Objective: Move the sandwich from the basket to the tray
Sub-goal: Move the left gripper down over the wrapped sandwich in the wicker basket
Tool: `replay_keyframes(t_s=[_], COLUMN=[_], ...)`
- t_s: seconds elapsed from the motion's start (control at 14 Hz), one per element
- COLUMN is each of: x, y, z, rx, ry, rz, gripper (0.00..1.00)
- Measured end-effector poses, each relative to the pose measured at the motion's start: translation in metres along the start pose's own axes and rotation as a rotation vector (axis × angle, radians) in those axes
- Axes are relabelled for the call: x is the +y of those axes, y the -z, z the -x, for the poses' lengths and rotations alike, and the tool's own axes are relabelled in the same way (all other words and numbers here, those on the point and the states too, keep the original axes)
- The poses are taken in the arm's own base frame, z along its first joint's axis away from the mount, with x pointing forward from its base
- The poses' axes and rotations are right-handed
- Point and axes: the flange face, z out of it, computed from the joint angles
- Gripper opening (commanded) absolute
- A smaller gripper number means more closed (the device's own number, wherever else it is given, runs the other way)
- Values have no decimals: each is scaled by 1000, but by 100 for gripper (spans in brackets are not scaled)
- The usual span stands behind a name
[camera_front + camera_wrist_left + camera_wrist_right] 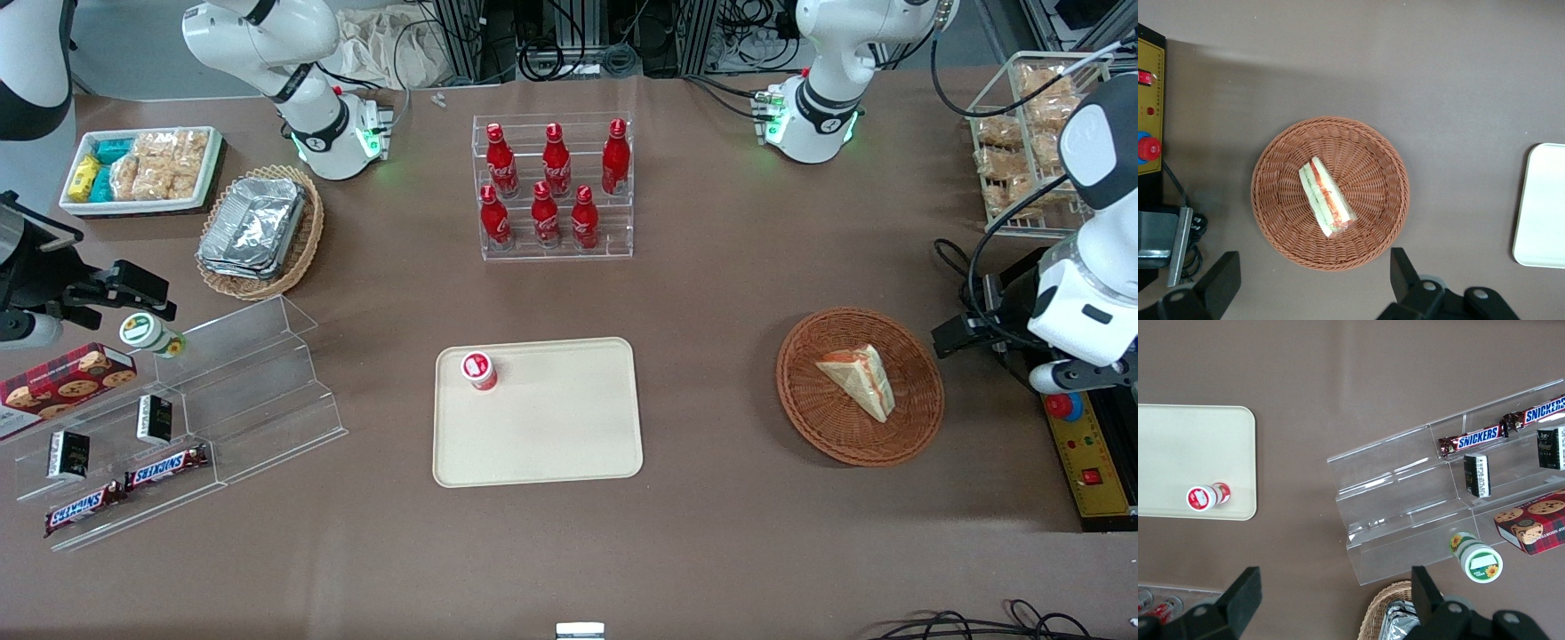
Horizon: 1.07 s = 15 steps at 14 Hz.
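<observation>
Pre-grasp stage. The sandwich point(1326, 197) lies on its side in the basket point(1271, 200), well apart from the tray point(533, 444), which carries a small red-capped cup point(478, 370) near one corner. I judge it best to descend straight, straddle the wedge across its thin faces, and squeeze lightly. My gripper point(1313, 283) hangs high above the basket's edge, pointing down, fingers point(1405, 270) spread wide and holding nothing.

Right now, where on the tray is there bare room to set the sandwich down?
The tray is bare except for a small red-lidded cup in one corner, the corner nearest the acrylic shelf. The sandwich lies in the basket; the open gripper hovers above it.
</observation>
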Motion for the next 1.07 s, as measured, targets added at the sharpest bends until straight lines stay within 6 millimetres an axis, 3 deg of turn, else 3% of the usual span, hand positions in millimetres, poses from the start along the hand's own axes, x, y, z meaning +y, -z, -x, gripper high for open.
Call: replay_keyframes(t_s=[0.5,0.86,1.07], x=[2,5,4], y=[-9,-53,-88], z=[-3,-19,-19], rx=[-13,-32,-37], ry=[91,401,466], rz=[-2,-11,-15], gripper=[99,99,99])
